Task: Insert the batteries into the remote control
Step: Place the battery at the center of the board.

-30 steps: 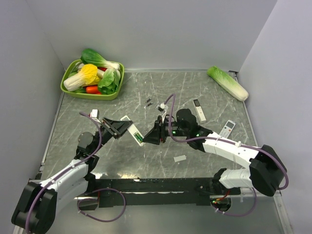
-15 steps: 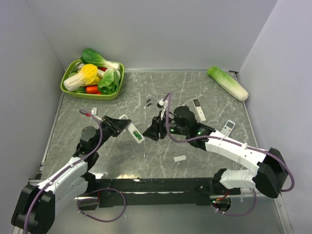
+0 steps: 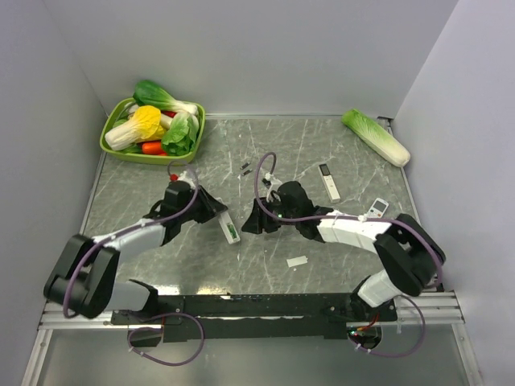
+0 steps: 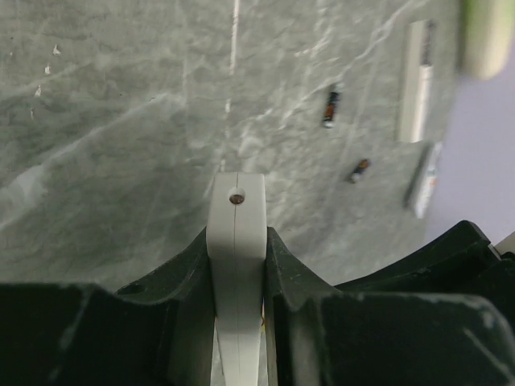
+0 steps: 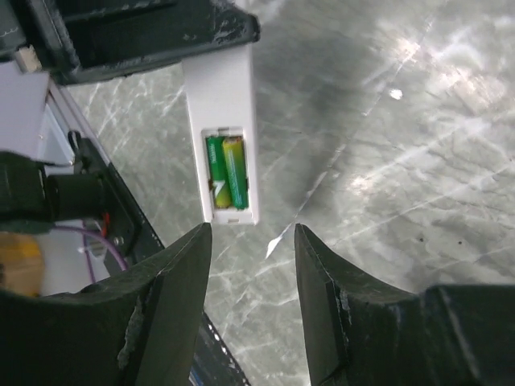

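1. Both arms have shifted since a second ago. Your left arm swung in and now lies low across the table (image 3: 322,145), and the right jaws have spread a little wider.
2. The right gripper (image 5: 251,241) is open with nothing between its jaws. It sits just beside the remote control (image 5: 221,137), not touching it.
3. The left gripper (image 3: 211,211) is clamped on one end of the remote. The remote's free end sticks out toward the right arm with the recess facing the right wrist camera.
4. The batteries (image 5: 224,170) are two green cells lying side by side in the recess. Both look seated, so loading is probably done or nearly so.
5. A small white piece (image 3: 297,261) lies on the table near the right arm, well apart from the remote. It may be the cover, but it's too small to tell.
6. The right arm reaches left across the middle with its wrist angled down at the recess. You likely want a seating check next, and a tilt of the left grip could spill the cells.
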`<act>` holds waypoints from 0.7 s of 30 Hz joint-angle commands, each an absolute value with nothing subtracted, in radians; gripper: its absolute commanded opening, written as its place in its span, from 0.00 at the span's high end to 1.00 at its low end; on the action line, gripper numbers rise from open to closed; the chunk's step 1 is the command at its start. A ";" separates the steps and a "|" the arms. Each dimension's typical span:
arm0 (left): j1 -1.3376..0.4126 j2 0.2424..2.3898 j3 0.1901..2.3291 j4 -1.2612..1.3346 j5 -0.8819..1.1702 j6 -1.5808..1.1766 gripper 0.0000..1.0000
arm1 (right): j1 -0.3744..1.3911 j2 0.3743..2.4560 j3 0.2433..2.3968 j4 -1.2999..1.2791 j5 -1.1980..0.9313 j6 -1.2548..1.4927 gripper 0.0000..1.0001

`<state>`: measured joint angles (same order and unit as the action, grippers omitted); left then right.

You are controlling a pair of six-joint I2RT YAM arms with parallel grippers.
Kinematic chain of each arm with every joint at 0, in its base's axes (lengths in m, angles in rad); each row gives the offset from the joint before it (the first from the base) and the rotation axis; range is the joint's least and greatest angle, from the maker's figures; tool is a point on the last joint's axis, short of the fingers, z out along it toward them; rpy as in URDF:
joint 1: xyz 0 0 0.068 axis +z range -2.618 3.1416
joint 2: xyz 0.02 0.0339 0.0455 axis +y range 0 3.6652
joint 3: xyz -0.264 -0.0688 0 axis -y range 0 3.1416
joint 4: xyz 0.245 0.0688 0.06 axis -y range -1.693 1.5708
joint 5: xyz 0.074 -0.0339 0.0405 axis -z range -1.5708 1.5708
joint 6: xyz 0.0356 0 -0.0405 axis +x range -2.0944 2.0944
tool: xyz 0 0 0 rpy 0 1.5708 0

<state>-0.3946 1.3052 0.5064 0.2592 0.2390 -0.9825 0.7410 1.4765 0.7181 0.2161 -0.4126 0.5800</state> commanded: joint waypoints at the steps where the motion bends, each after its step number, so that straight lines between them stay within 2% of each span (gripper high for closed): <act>1: -0.440 1.413 0.668 0.074 0.178 -0.901 0.99 | 0.715 1.580 0.701 0.403 -0.528 0.713 0.47; 9: -0.552 1.637 0.920 -0.302 -0.036 -0.850 0.99 | 0.713 1.727 0.706 0.479 -0.566 0.788 0.46; 14: -0.592 1.762 1.051 -0.434 -0.129 -0.853 0.99 | 0.704 1.766 0.693 0.479 -0.526 0.798 0.46; 21: -0.675 1.818 1.152 -0.554 -0.287 -0.859 0.99 | 0.684 1.793 0.663 0.492 -0.465 0.798 0.49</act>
<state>-0.6270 1.7805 1.0996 -0.3996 -0.1181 -0.8860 0.7055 1.7607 0.6983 0.4316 -0.5251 0.7795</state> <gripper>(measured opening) 0.276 0.525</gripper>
